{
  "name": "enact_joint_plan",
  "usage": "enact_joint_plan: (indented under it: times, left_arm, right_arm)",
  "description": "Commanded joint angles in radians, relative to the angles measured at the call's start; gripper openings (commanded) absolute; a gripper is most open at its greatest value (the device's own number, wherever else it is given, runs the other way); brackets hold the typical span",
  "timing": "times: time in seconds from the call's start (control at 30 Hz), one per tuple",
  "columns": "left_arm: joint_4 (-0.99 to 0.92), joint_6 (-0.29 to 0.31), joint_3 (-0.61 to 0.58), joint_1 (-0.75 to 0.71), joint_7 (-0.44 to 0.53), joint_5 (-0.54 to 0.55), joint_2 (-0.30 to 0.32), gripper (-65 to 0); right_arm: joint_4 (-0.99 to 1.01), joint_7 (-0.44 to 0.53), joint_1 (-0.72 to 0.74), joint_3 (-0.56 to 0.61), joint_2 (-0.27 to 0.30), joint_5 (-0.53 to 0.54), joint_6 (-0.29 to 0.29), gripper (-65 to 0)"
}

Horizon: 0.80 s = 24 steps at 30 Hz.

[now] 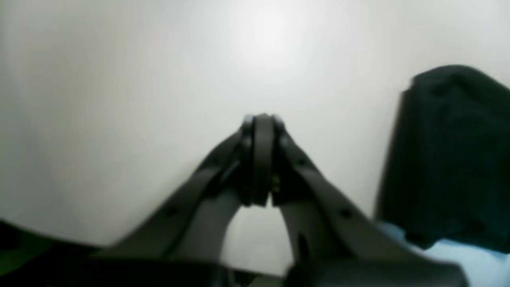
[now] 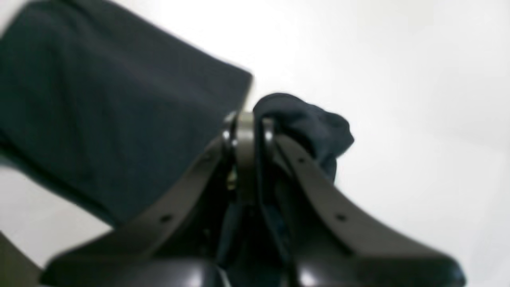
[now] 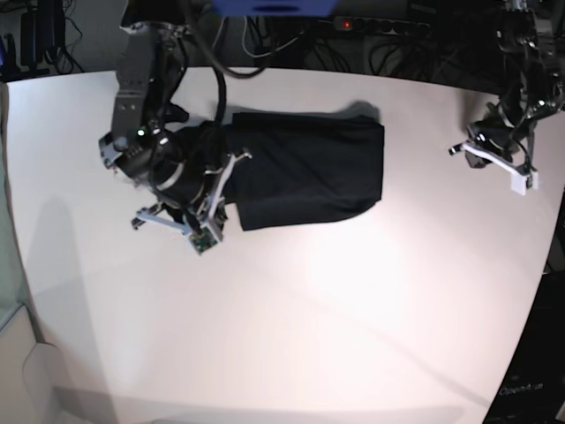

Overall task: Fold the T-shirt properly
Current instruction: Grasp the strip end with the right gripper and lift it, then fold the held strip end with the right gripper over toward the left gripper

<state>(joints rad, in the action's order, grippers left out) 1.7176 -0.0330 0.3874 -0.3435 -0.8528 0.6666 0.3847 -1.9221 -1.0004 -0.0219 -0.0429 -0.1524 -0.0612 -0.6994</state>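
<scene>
- T-shirt [image 3: 305,168]: black, lies on the far half of the white table [image 3: 291,309], left of centre in the base view. It forms a rough rectangle with its long side running left to right.
- Right gripper [image 2: 249,131]: clenched on a bunched fold of the T-shirt. In the right wrist view, dark cloth is pinched between the fingertips and bulges out beside one finger.
- Right arm sits over the left end of the T-shirt in the base view, hiding that end.
- Left gripper [image 1: 261,127]: clenched, fingertips pressed together with nothing between them.
- Left gripper is over bare table, well apart from the T-shirt, near the table's right edge in the base view.
</scene>
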Motion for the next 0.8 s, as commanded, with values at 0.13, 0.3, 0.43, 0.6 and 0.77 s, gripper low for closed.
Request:
enact_joint_plan:
  times: [0.13, 0.3, 0.43, 0.6, 0.77]
  left_arm:
    - [0.008, 0.005, 0.06, -0.002, 0.014, -0.001, 0.015, -65.0]
    - [0.006, 0.005, 0.071, -0.01, 0.016, -0.001, 0.04, -65.0]
    - [0.006, 0.005, 0.071, -0.01, 0.016, -0.001, 0.041, -65.0]
    - [0.006, 0.005, 0.069, -0.009, 0.016, 0.005, 0.041, -65.0]
    - [0.008, 0.005, 0.068, -0.009, 0.016, 0.006, 0.04, -65.0]
  right_arm:
    - [-0.018, -0.024, 0.058, 0.025, -0.005, 0.108, 0.001, -65.0]
    - [-0.017, -0.019, 0.05, 0.096, -0.005, 0.222, 0.001, -65.0]
    - [-0.017, -0.018, 0.027, 0.142, -0.005, 0.312, 0.001, -65.0]
    - [-0.017, 0.042, 0.02, 0.223, -0.005, 0.343, 0.001, -65.0]
    - [-0.015, 0.088, 0.017, 0.314, -0.005, 0.343, 0.001, -65.0]
